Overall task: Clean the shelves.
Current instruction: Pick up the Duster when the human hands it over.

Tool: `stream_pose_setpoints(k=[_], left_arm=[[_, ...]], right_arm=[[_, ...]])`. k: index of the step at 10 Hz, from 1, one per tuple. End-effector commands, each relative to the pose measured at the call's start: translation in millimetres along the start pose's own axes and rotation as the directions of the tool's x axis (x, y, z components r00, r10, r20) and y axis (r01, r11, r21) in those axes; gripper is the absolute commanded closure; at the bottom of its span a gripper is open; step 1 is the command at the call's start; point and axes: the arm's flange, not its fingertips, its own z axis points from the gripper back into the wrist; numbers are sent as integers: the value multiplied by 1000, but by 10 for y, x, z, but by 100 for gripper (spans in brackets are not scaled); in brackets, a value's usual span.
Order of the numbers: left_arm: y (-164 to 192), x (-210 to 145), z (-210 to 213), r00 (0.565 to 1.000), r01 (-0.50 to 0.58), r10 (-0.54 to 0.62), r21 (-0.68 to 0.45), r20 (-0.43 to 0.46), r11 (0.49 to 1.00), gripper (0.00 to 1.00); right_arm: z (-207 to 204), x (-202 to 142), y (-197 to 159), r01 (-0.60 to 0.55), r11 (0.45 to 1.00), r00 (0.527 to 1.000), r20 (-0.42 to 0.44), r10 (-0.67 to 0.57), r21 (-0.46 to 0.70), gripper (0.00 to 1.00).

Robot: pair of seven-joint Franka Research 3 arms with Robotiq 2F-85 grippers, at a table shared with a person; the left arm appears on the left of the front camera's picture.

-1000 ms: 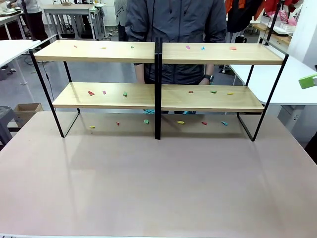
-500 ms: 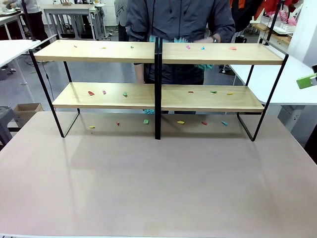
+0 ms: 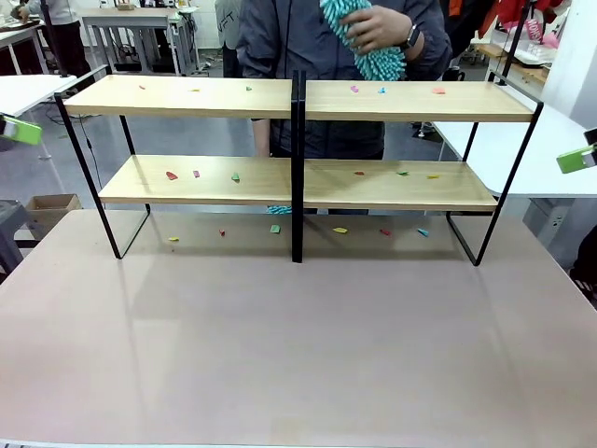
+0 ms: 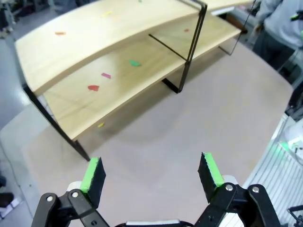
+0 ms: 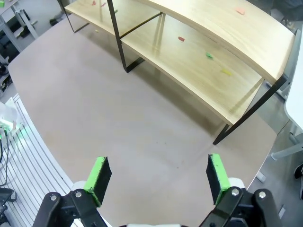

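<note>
Hovering over worktop (image 4: 189,127): left end effector (image 4: 150,165) and right end effector (image 5: 157,165) spread wide, empty, apart from the shelves (image 4: 118,71).

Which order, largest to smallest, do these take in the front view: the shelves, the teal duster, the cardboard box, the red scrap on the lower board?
1. shelves
2. teal duster and cardboard box: alike, both partly hidden, so unranked
3. red scrap

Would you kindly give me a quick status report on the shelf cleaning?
Left pincer open, right pincer open, both empty. Shelves strewn with coloured scraps. Person's hand holds teal duster behind.
</note>
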Motion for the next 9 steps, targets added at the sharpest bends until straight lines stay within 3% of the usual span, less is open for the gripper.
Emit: stream_pose_setpoints(k=[1,3,7,9], left_arm=[[-379,-317,-230,999,34,-34,25,-1,999,0],[-374,-308,-238,999,45,-45,22,3,999,0],[-412,-357,-67,974,99,-103,30,202,995,0],[-370,-414,-17,970,95,-96,13,225,995,0]], right_arm=[[-171,-277,37,-36,999,999,16,36,19,0],[-172,-299,21,-43,999,999,1,43,17,0],[-216,-275,12,-59,998,998,-22,59,33,0],[-254,-258,1,-57,997,998,-33,58,42,0]])
